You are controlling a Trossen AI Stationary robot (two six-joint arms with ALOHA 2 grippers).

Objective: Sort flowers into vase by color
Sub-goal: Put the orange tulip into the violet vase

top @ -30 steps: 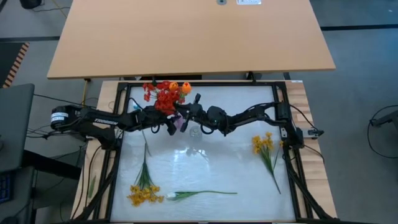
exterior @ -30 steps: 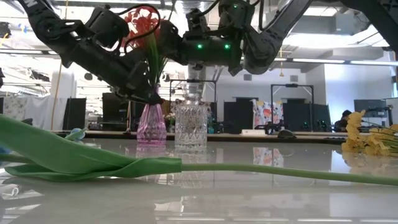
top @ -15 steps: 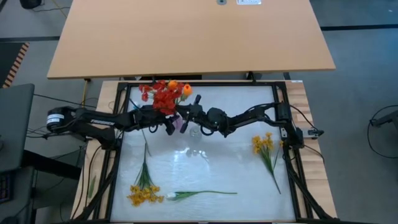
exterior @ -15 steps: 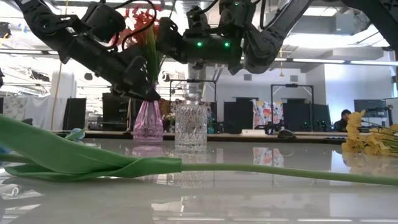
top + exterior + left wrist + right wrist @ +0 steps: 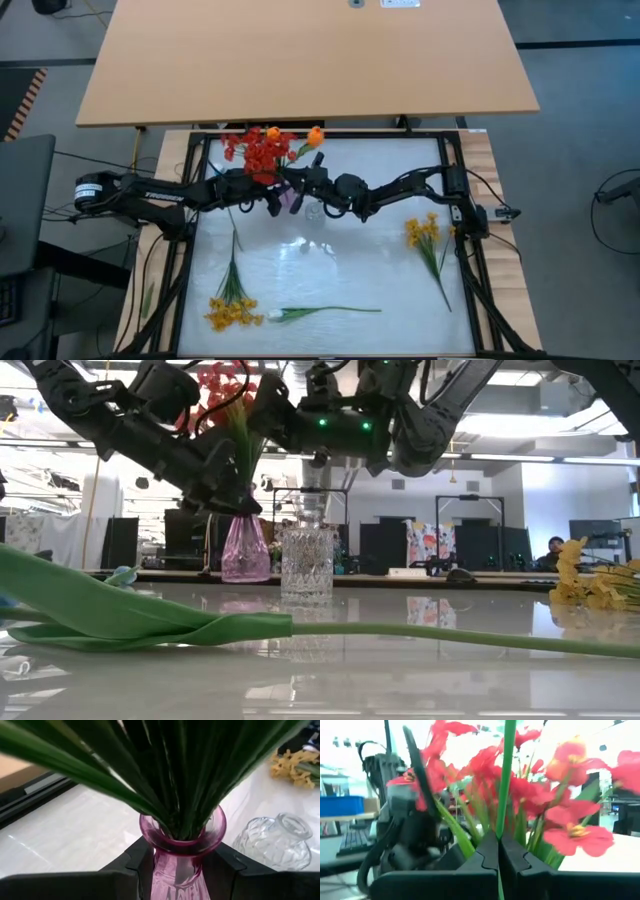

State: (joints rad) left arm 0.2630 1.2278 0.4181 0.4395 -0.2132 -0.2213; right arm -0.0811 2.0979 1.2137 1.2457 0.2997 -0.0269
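Left hand gripping pink vase (image 5: 182, 847), right hand closed on flower stem

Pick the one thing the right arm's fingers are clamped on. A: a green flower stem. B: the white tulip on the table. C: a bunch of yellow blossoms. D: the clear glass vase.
A: in the right wrist view the right gripper is shut on a thin green flower stem that rises between its fingers in front of the red flowers.

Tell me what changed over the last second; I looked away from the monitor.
The orange tulip, pinched by the right gripper, swung rightward, away from the red bunch. The left gripper stays clamped on the pink vase. Clear vase, yellow bunches and white tulip unmoved.
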